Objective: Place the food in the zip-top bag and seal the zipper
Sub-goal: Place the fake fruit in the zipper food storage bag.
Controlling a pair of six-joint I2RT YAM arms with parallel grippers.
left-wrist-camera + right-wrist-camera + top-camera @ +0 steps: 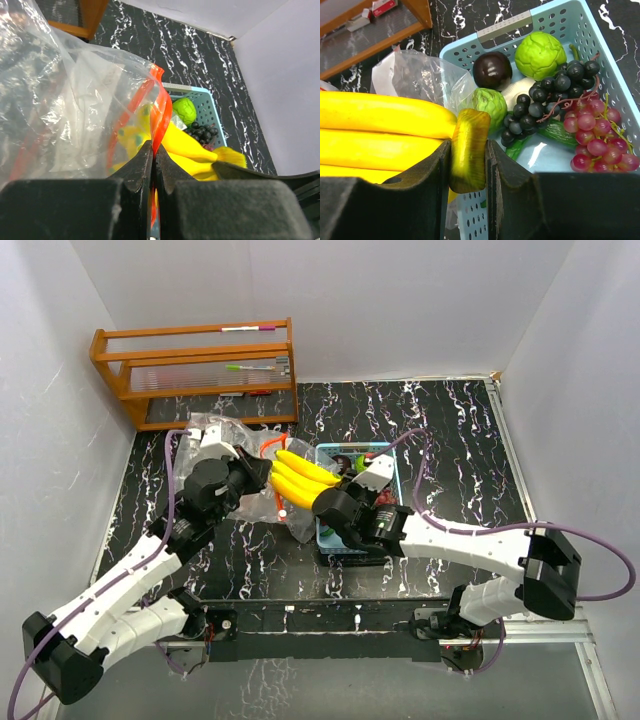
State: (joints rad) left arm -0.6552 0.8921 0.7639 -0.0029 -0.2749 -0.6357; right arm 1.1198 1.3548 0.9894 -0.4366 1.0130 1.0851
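Left wrist: left gripper (pixel 154 150) pinches red zipper (pixel 161 112), frame middle | right wrist: right gripper (pixel 468 150) squeezes banana stem (pixel 469 131), bottom

The left gripper (pixel 154 150) is pinching the zipper (pixel 161 107) of the zip-top bag (pixel 65 100), bananas (pixel 187 147) showing beyond it, a lime-green ball (pixel 184 110) sitting in the blue basket (pixel 214 107)

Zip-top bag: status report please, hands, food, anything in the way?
Left hand shut on zipper; zip-top bag unsealed. Right hand shut on banana bunch at its mouth. More food in blue basket. Nothing blocking.
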